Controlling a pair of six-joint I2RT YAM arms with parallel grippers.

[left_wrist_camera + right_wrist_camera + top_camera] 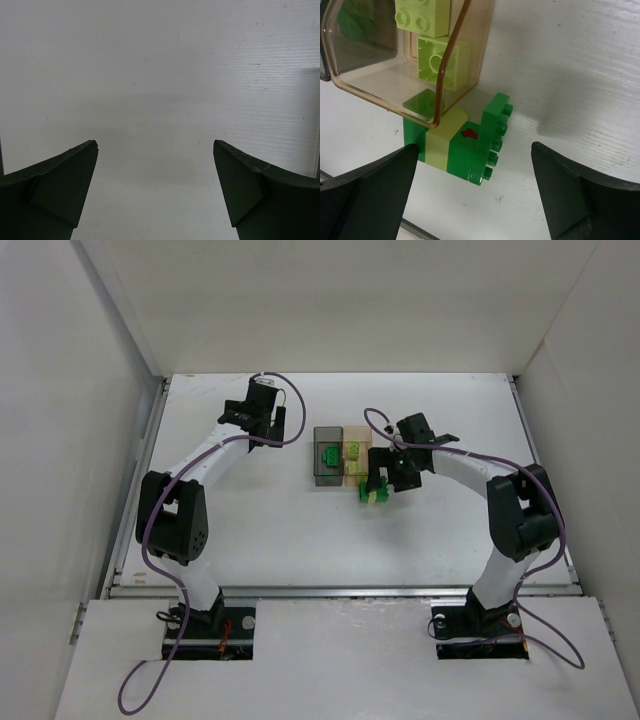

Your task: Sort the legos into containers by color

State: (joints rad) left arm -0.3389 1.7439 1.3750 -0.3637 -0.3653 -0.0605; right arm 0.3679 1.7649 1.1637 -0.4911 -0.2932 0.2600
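The two joined bins stand mid-table: the smoky grey bin [326, 454] holds a dark green lego [328, 454], the amber bin [356, 453] holds pale yellow-green legos [423, 16]. A joined stack of green and pale yellow-green legos [462, 142] lies on its side on the table against the amber bin's [447, 85] near corner; in the top view the stack [374, 494] is under my right gripper. My right gripper [474, 172] is open just above it, one jaw on each side. My left gripper [283, 424] is open and empty, left of the bins, over bare table [155, 170].
White walls enclose the table on the left, back and right. A metal rail [340, 590] runs along the near edge. Purple cables [215, 445] loop along both arms.
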